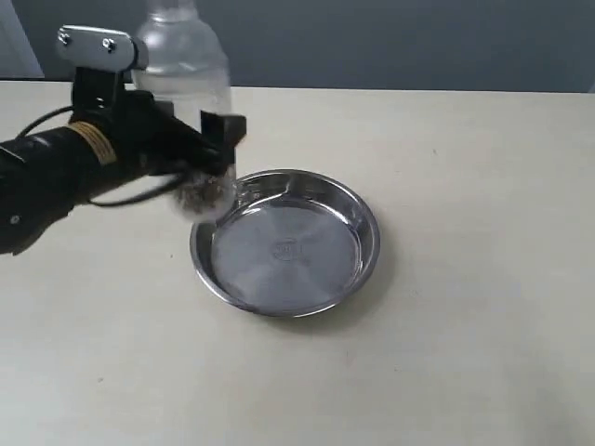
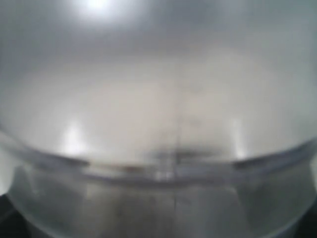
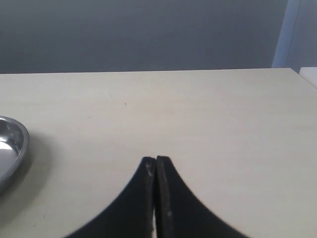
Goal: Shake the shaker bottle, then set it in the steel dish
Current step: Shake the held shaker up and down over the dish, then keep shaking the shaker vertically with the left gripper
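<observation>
The clear shaker bottle [image 1: 191,84] is held upright in the air by my left gripper [image 1: 206,149], which is shut on its body, just left of the steel dish [image 1: 286,243]. Dark grains show blurred at the bottle's base [image 1: 203,193], over the dish's left rim. In the left wrist view the bottle's frosted shoulder [image 2: 158,114] fills the picture and hides the fingers. My right gripper [image 3: 156,159] is shut on nothing, well above the bare table, with the dish's rim [image 3: 15,144] off to one side.
The beige table [image 1: 465,325] stretches out around the dish. A grey wall [image 1: 390,42] runs behind its far edge. The table's corner and a pale panel [image 3: 297,34] show in the right wrist view.
</observation>
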